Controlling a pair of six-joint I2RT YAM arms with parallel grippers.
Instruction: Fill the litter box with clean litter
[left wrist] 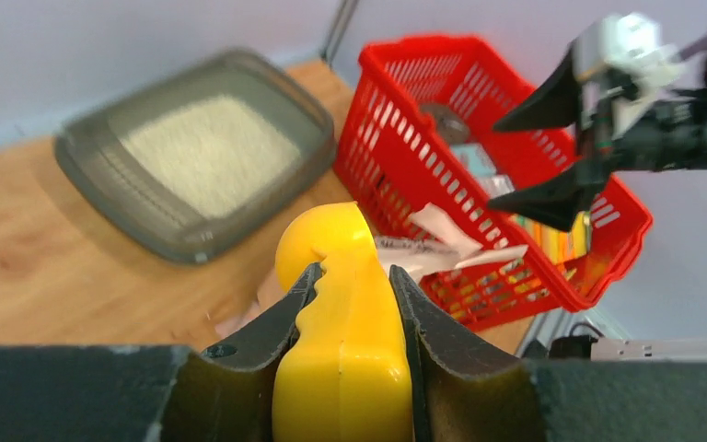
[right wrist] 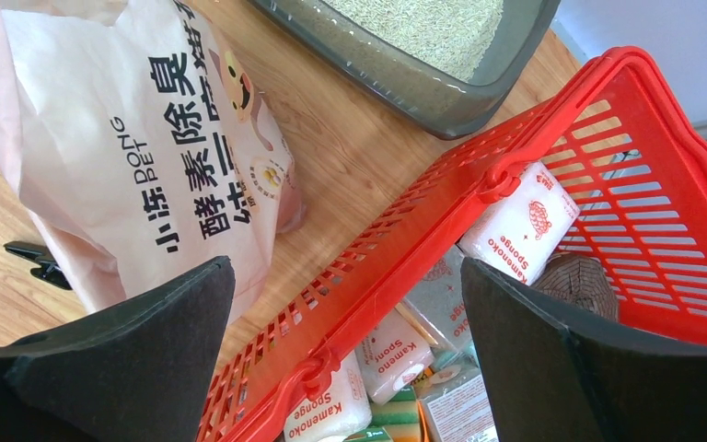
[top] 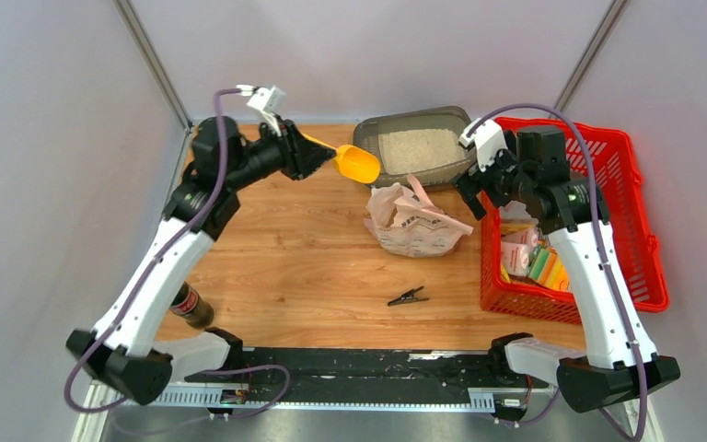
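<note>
The litter box (top: pixel 368 136) (left wrist: pixel 92 175) (right wrist: pixel 442 101), a dark grey tray at the back of the table, holds a layer of pale beige clean litter (top: pixel 421 150) (left wrist: pixel 207 152) (right wrist: pixel 423 23). My left gripper (top: pixel 308 157) (left wrist: pixel 354 285) is shut on the handle of a yellow scoop (top: pixel 357 164) (left wrist: pixel 331 313), whose bowl hangs in the air just left of the tray. The pink litter bag (top: pixel 412 221) (right wrist: pixel 138 157) stands open in front of the tray. My right gripper (top: pixel 477 189) (right wrist: pixel 345 313) hovers open and empty over the red basket's left rim, beside the bag.
The red mesh basket (top: pixel 644 239) (left wrist: pixel 423 110) (right wrist: pixel 479 184) at the right holds sponges and packets. A black clip (top: pixel 407 296) lies on the wood in front of the bag. A dark bottle (top: pixel 190 305) stands near the left arm's base.
</note>
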